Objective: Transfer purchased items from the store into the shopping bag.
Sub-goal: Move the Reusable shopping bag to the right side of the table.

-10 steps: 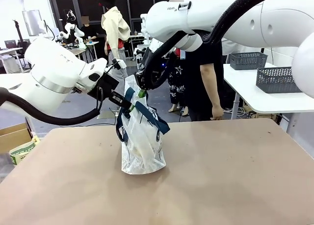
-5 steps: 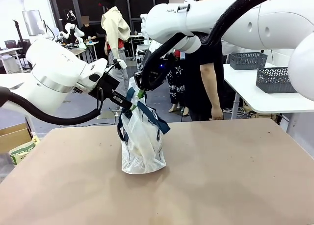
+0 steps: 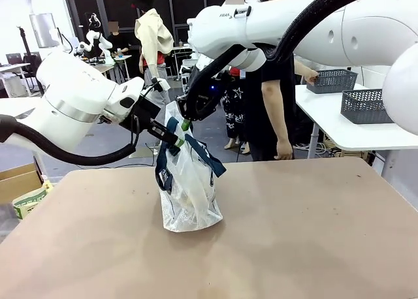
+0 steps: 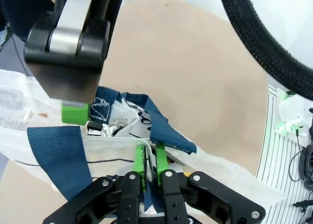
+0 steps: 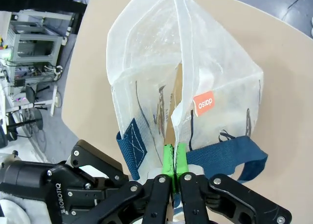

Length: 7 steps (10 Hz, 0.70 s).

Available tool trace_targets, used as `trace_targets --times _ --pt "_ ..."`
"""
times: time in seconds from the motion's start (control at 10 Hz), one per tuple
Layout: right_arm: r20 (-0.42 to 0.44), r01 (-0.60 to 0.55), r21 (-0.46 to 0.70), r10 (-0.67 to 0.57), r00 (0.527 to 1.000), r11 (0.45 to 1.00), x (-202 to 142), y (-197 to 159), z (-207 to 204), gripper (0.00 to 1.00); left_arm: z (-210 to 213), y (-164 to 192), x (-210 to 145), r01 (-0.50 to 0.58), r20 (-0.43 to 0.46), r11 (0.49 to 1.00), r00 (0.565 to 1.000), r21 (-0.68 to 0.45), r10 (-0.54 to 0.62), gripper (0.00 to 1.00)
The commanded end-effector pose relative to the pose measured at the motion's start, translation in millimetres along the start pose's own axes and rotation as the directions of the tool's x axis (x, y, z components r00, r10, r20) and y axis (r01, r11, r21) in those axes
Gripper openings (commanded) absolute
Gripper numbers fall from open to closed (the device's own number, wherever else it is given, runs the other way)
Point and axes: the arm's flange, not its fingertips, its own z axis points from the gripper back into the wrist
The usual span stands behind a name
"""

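The shopping bag (image 3: pixel 189 194) stands on the brown table, translucent white with navy straps (image 3: pixel 202 157). My left gripper (image 3: pixel 175 142) holds its top edge from the left. In the left wrist view its pads (image 4: pixel 142 163) stand a sliver apart on the bag's (image 4: pixel 24 111) film and strap. My right gripper (image 3: pixel 187 124) is shut on the rim (image 5: pixel 175 136) from above, and one of its fingers (image 4: pixel 74 111) shows beside the opening. Pale purchased items (image 3: pixel 185 198) show dimly through the film. Two dark grey baskets (image 3: pixel 369 106) stand on a side table; I cannot tell whether either is the store.
A person in black stands across the table, one hand on the farther basket (image 3: pixel 330 80) on the white side table (image 3: pixel 353 136). A cardboard box (image 3: pixel 19 181) sits on the floor at the left. Bare tabletop (image 3: pixel 313 234) lies all around the bag.
Both grippers and the bag's top have shifted only slightly. The person's hand has risen to the farther basket on the side table.
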Motion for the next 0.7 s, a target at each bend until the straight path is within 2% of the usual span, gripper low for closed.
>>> trace_targets --times 0.0,0.6 --pt "0.025 0.027 -0.017 -0.027 0.999 0.999 4.1 7.2 -3.7 0.00 -0.5 -1.5 4.9 0.034 0.071 0.999 0.997 -0.041 -0.031 0.62" --pt "0.021 0.040 -0.030 -0.040 0.999 0.999 5.7 6.5 -10.1 0.00 5.2 -6.7 6.5 0.013 0.105 0.998 0.994 -0.056 -0.007 0.62"
